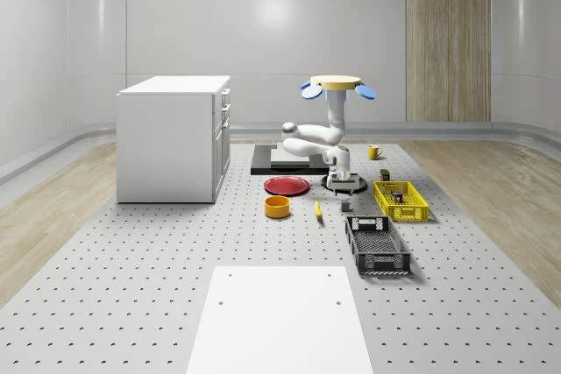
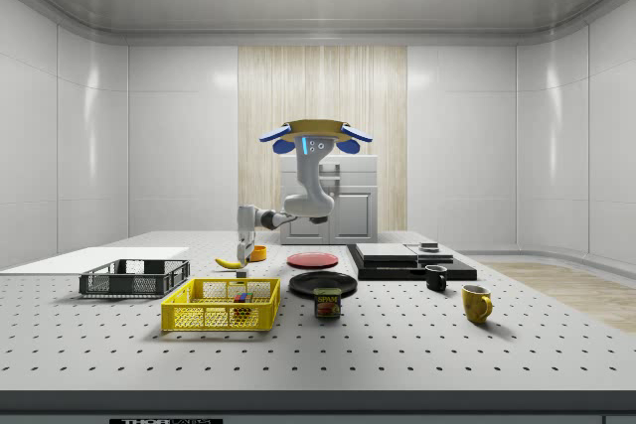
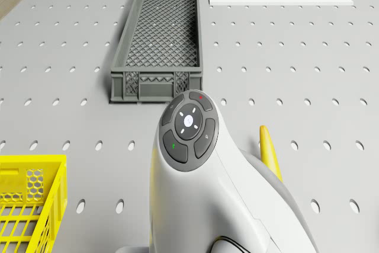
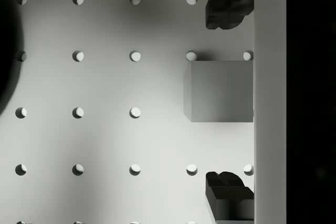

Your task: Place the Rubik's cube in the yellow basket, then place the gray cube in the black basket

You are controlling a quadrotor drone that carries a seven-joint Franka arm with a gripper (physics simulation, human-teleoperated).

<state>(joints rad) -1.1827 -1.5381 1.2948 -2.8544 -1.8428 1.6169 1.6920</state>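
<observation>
While the drone [image 1: 336,85] hovers well above the perforated table [image 1: 131,304], its arm [image 1: 326,136] reaches down at roughly six o'clock from the rotors, taking the whole-scene view as the dial. The gripper [image 4: 229,99] hangs low over the gray cube [image 4: 220,91].

Tool state: the wrist view shows the two fingertips [image 4: 229,6] parted, one on either side of the gray cube. A gap is visible on each side, so they are not in contact with it. The cube rests flat on the table, clear of both baskets.

Positions around the gray cube, read in the whole-scene view:
- Yellow basket [image 1: 403,215] – three o'clock, near but apart.
- Black basket [image 1: 384,263] – about five o'clock, apart from the cube, with its long side running away from the yellow basket.
- Banana [image 1: 317,209] – nine o'clock, near.
- Orange bowl [image 1: 277,207] – nine o'clock, beyond the banana.
- Red plate [image 1: 287,186] – ten o'clock.

The side view shows the Rubik's cube [image 2: 240,297] lying inside the yellow basket, seen through the mesh wall. A can [image 2: 328,302] stands just beside that basket at three o'clock in the side view, with a yellow mug [image 2: 477,303] farther along at three o'clock. The white cabinet [image 1: 173,137] stands well apart, at eight to nine o'clock from the drone in the whole-scene view.
</observation>
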